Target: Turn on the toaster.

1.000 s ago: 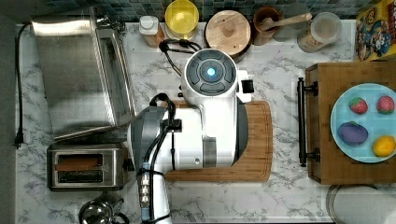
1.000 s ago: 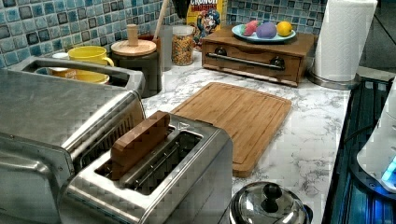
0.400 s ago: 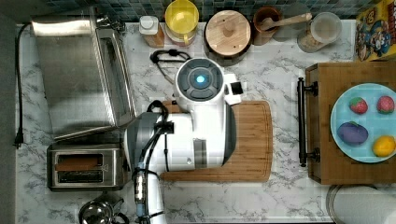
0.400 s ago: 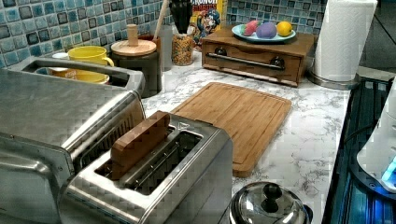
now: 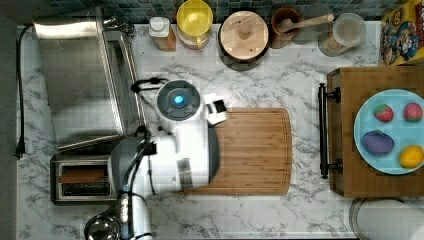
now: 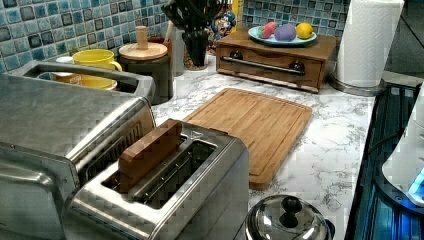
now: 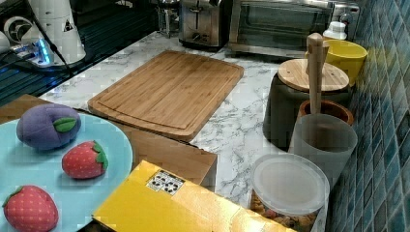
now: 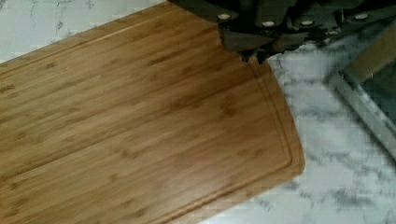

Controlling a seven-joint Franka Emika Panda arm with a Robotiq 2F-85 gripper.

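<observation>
Toaster [image 5: 82, 179]: one; at the top view's lower left on the counter [image 5: 260, 85], beside the oven [image 5: 80, 82].
Bread slice [image 6: 150, 152]: one, in one slot.
Cutting board [image 5: 250, 150]: one.
Pot [image 6: 285, 220]: one.
Tool [image 8: 254, 56]: above the board corner; fingers together.
Change: arm has shifted toward the top view's left.

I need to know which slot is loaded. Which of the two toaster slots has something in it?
On the toaster, the slot beside the big steel oven holds a brown slice; the other slot looks empty.
</observation>
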